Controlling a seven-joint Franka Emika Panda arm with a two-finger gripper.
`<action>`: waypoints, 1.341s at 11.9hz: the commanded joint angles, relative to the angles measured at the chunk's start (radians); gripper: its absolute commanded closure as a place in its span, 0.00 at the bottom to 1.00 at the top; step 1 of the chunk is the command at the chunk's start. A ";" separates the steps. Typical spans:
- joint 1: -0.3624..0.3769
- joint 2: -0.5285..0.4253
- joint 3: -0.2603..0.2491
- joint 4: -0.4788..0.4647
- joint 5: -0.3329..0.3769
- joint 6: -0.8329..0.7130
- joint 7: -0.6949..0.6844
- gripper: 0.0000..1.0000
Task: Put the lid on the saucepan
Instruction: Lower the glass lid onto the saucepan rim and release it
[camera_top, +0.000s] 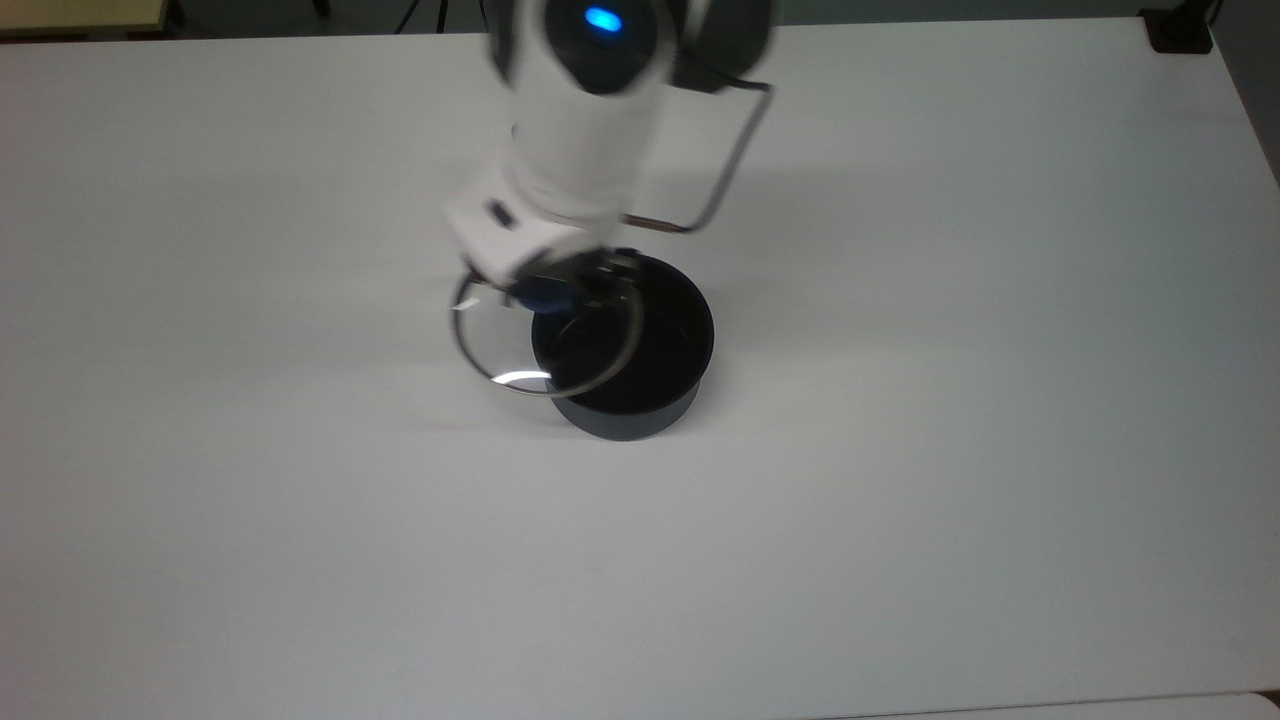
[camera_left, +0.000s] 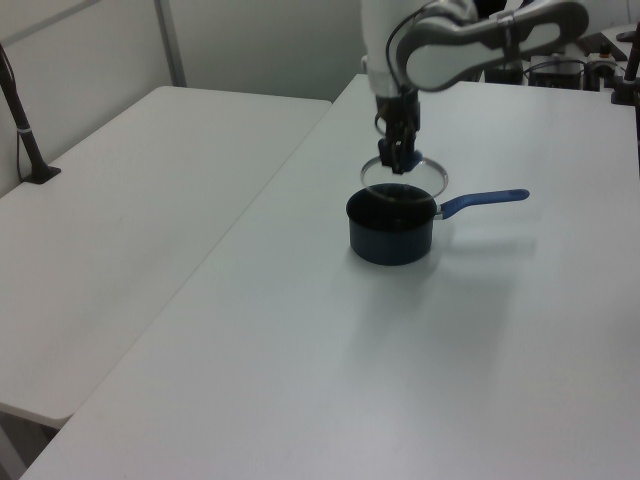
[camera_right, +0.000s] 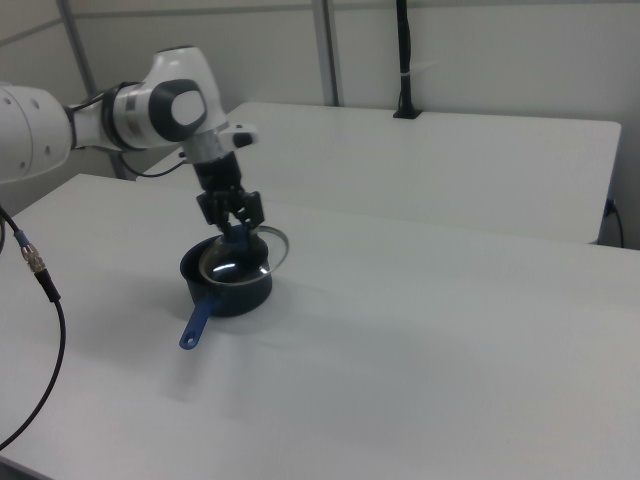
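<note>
A dark saucepan (camera_top: 650, 345) (camera_left: 392, 230) (camera_right: 232, 288) with a blue handle (camera_left: 484, 200) (camera_right: 196, 320) stands upright on the white table. My gripper (camera_top: 558, 290) (camera_left: 401, 158) (camera_right: 236, 222) is shut on the blue knob of a round glass lid (camera_top: 545, 345) (camera_left: 405, 177) (camera_right: 248, 252). The lid hangs in the air above the pan. In the top view it overlaps the pan's left rim and juts past it to the left. The arm hides the pan's handle in the top view.
The white table (camera_top: 950, 450) stretches wide on all sides of the pan. A second white table (camera_left: 130, 200) (camera_right: 480, 160) adjoins it. A black post (camera_left: 25, 135) (camera_right: 403, 60) stands on that second table. A loose cable (camera_right: 40, 300) hangs at the right view's left.
</note>
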 joint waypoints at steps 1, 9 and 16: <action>0.048 0.045 -0.011 0.067 0.010 -0.028 0.062 0.55; 0.087 0.065 0.010 0.072 0.012 -0.029 0.066 0.46; 0.007 -0.171 0.064 -0.056 0.022 -0.031 -0.034 0.00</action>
